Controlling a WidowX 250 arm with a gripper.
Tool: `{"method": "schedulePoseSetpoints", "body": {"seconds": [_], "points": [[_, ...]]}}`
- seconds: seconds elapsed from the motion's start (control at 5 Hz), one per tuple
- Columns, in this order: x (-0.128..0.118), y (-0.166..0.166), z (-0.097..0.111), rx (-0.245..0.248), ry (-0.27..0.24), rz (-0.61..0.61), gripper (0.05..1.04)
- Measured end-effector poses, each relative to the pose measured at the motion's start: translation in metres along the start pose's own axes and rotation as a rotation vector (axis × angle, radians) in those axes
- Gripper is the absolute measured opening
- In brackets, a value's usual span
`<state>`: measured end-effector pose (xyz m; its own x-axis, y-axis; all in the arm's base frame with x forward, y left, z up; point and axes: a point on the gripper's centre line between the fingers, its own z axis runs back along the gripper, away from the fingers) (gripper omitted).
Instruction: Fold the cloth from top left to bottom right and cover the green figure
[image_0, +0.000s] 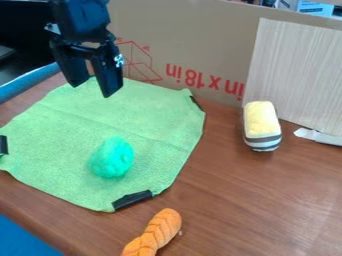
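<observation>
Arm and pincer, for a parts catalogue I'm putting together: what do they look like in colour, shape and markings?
The arm is black with a dark blue sheen, boxy where it meets the pincer, with a small grey piece at one side. The pincer is black too, with two chunky, blocky fingers; one carries a small whitish marking near its outer edge.

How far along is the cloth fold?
Done: nothing visible of the fold; the cloth lies spread out, and the green figure sits uncovered on top of it.
In hand: nothing; the pincer is open over the cloth's far edge.
Left: grip the top-left part, fold it toward bottom right, cover the figure, release.
</observation>
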<state>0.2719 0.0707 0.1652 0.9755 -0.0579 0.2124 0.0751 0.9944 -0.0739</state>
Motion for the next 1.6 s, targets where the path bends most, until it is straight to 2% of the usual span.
{"method": "schedulePoseSetpoints", "body": {"seconds": [0.2,0.4,0.8,1.0,1.2,1.4,1.6], "points": [[-0.001,0.002,-0.008,-0.006,0.024,0.008,1.001],[0.013,0.024,-0.031,0.043,0.052,0.012,1.001],[0.045,0.073,-0.045,0.110,0.056,-0.019,1.001],[0.063,0.099,-0.058,0.067,0.041,-0.117,1.001],[0.077,0.125,-0.066,0.038,0.057,-0.230,1.001],[0.090,0.152,-0.072,0.040,0.067,-0.269,1.001],[0.098,0.175,-0.081,0.068,0.042,-0.265,1.001]]}}
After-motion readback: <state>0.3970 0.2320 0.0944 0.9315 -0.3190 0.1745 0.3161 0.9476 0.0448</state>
